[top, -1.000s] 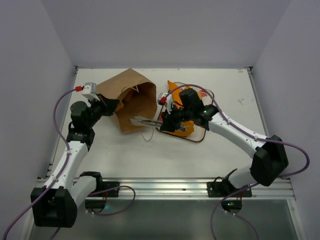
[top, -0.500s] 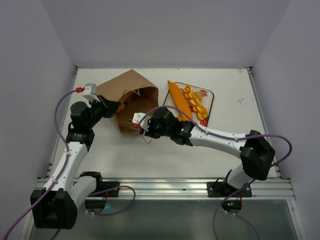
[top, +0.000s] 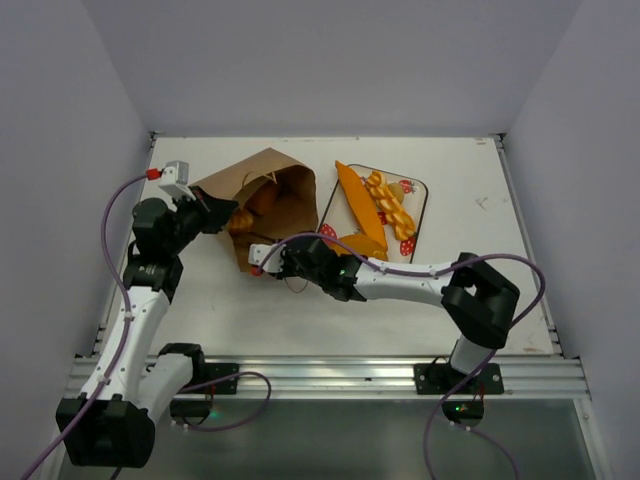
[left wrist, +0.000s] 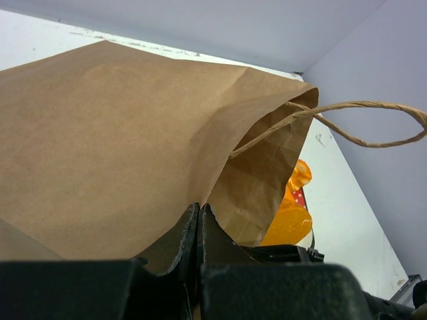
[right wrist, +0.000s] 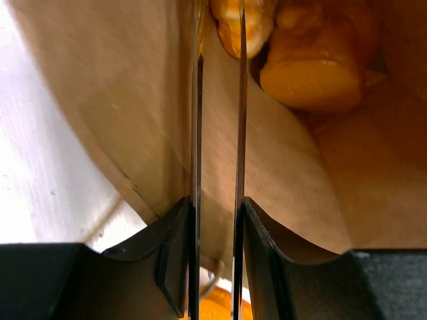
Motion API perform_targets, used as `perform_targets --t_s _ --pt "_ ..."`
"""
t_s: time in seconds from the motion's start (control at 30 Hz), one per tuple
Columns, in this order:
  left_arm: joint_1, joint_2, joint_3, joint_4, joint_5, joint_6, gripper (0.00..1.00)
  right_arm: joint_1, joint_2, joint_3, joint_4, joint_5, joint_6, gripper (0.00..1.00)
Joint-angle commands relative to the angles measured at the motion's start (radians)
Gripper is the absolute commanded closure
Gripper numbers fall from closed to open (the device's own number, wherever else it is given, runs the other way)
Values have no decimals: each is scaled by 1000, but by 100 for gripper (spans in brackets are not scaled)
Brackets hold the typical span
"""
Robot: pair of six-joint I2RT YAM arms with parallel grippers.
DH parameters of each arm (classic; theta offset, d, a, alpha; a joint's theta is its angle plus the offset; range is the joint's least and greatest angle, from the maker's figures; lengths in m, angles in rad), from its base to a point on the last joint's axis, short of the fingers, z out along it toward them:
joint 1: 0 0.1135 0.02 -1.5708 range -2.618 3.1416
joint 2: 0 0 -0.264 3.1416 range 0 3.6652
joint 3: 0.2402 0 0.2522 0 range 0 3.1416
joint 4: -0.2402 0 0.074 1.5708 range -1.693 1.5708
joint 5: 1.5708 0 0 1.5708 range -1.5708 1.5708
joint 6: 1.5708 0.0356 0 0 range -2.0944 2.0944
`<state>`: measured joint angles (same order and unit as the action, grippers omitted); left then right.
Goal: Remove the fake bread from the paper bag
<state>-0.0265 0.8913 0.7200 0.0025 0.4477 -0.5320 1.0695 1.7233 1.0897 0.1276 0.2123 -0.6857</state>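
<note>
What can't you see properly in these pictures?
- How many pieces of fake bread are left in the paper bag: its wall may cover some in the top view, and the right wrist view's top edge cuts them off.
- Whether the right gripper touches the bread: its fingertips run off that edge.
- Most of the tray, left wrist view: the bag hides it.
</note>
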Motion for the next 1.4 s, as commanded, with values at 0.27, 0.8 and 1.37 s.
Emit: perform_targets --t_s 0.27,0.8,1.37 --pt "8 -22 16 -27 9 7 98 55 39 19 89 105 -94 60" --pt "8 -34 7 -27 34 -5 98 58 102 90 98 180 -106 56" --pt "7 -20 -10 36 92 -33 98 56 216 185 83 197 -115 55"
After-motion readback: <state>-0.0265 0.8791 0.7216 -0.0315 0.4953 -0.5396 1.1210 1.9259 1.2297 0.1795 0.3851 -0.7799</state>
